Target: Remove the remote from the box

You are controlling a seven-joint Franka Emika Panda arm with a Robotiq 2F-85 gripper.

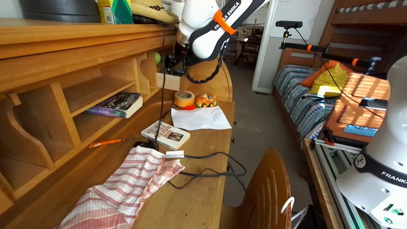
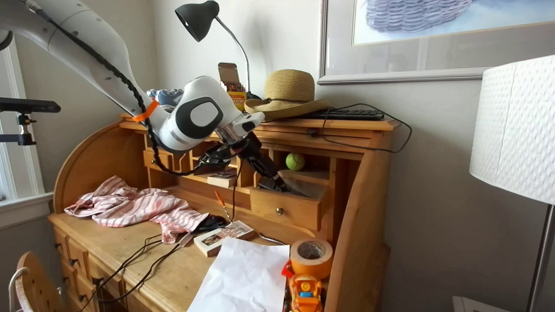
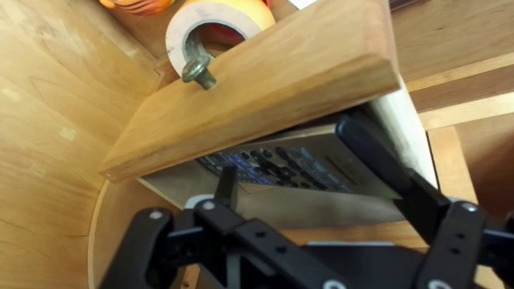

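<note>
Sitting inside the drawer-style box (image 3: 257,120): remote (image 3: 289,170), center of wrist frame. Gripper (image 3: 288,148) right at it, jaws spread wide; contact with remote hard to call from this angle.

Smooth wooden drawer (image 3: 289,76), shiny metal knob (image 3: 199,72), plastic remote (image 3: 289,166), straw hat (image 2: 289,89)

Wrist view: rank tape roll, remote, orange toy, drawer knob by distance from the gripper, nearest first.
1. Remote: in the open drawer, right at the open gripper.
2. Drawer knob: on the drawer's front face.
3. Tape roll: beyond the knob, near the picture's top.
4. Orange toy: farthest, cut off by the top edge.
</note>
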